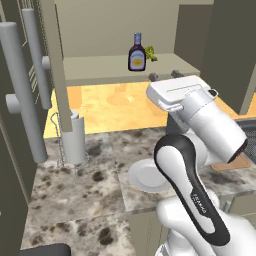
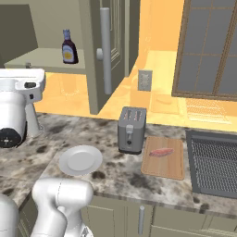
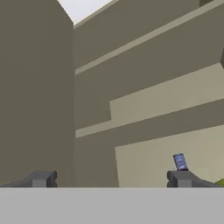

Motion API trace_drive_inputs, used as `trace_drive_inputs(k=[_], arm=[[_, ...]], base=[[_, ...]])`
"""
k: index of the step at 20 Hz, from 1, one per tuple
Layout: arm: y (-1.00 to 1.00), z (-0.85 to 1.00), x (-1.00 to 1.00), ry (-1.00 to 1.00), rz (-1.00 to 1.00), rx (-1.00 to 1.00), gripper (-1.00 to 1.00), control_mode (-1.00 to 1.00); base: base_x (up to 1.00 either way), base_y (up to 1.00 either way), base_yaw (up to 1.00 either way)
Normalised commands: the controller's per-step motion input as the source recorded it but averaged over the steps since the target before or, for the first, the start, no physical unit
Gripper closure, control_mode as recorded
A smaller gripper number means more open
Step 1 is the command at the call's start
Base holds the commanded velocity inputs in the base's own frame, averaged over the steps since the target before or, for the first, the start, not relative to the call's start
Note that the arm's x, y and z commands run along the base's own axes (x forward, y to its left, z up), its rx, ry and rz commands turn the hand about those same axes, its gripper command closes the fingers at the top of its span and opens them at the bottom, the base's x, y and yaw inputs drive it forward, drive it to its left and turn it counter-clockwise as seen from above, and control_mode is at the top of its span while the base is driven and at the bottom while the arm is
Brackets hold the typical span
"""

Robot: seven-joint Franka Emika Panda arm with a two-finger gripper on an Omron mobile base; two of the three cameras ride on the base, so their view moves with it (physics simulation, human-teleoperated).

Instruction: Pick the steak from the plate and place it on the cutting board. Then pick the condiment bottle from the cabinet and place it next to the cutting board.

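Observation:
The steak [image 2: 161,152] lies on the cutting board [image 2: 164,162], to the right of the toaster. The plate [image 2: 81,159] sits bare on the counter, and my arm partly covers the plate [image 1: 145,177] in the left base view. The condiment bottle [image 1: 137,52] [image 2: 69,46] stands upright on the cabinet shelf [image 1: 95,67]. My gripper [image 1: 164,75] is open and holds nothing. It is raised in front of the shelf edge, just below and right of the bottle. In the hand view the bottle's cap [image 3: 180,162] shows just above the right fingertip of the gripper [image 3: 111,179].
A small green leafy vegetable [image 1: 151,54] lies right beside the bottle. A silver toaster [image 2: 131,129] stands between plate and board. The dark sink [image 2: 215,162] is right of the board. A tall grey canister in a wire holder [image 1: 74,137] stands left. Dark tall unit handles [image 1: 22,90] are near left.

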Motion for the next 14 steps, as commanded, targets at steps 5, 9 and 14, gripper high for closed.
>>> trace_drive_inputs(k=[5,9,14], arm=[[-0.07,0.32,0.09,0.0,-0.09,0.01,-1.0,-1.0],[-0.01,0.21,0.1,0.0,-0.1,0.0,-1.0,-1.0],[-0.08,0.03,0.17,0.0,-0.11,0.0,-1.0,-1.0]], base=[[0.0,0.0,0.0],[0.0,0.0,0.0],[0.0,0.0,0.0]])
